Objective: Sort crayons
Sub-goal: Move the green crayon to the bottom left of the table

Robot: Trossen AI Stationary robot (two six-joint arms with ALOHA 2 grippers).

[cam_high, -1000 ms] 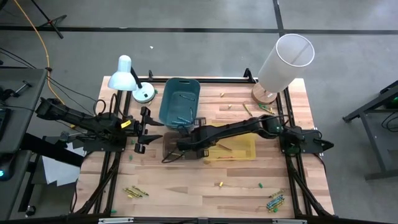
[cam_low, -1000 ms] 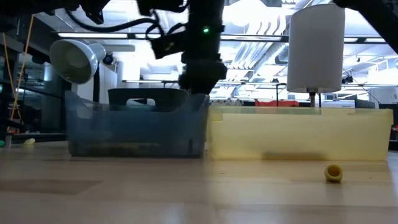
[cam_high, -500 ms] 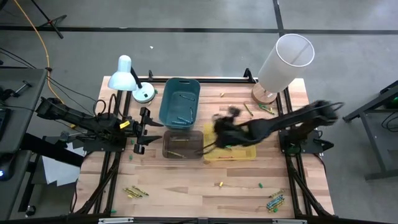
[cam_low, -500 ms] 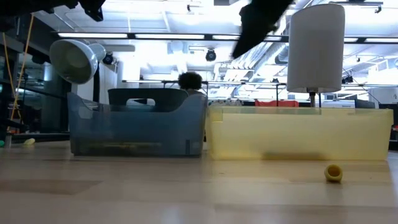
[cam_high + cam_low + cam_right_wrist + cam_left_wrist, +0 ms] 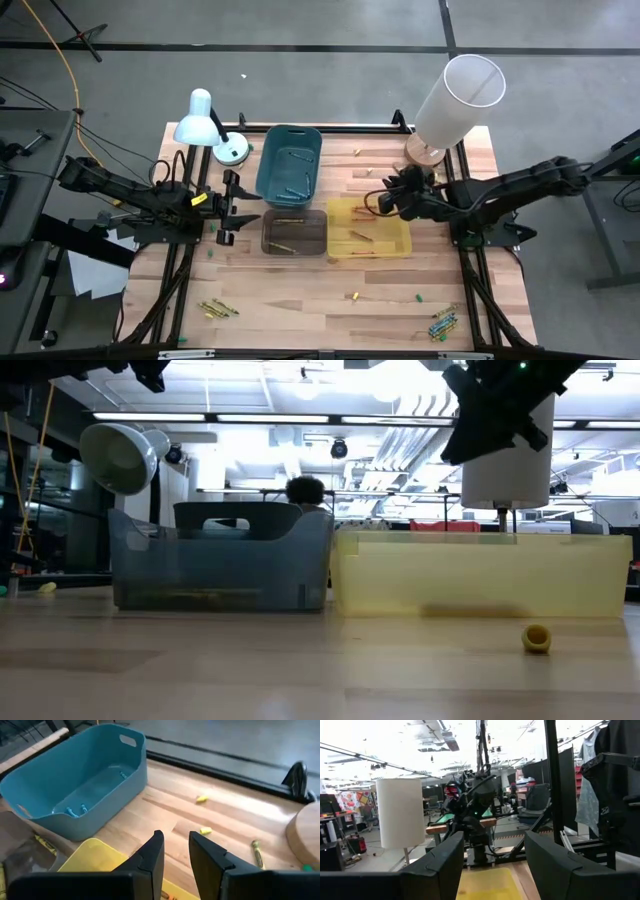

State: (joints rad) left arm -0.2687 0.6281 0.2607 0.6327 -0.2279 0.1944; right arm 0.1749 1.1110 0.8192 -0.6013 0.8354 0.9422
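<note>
A pale wooden table (image 5: 300,300) sits on a grey floor, with a white desk lamp (image 5: 200,118) and a tall white cylinder (image 5: 455,95) at its far edge. Your right gripper (image 5: 390,195) has swung away from the smoky grey bin (image 5: 293,232), where it hovered a second ago, and now hangs over the table just beyond the yellow bin (image 5: 368,226), near the cylinder's base; its fingers stand a narrow gap apart with nothing visible between them. That suggests one drop is finished and it is heading for the loose crayons (image 5: 257,851) lying near the cylinder. Your left gripper (image 5: 232,208) waits beside the grey bin with its fingers spread wide and empty. More crayons lie in the teal bin (image 5: 288,160), in the grey and yellow bins, and in small clusters (image 5: 443,324) at the table's near edge. From the low view, the bin walls hide their contents, and the colour of each small stick is hard to make out.
</note>
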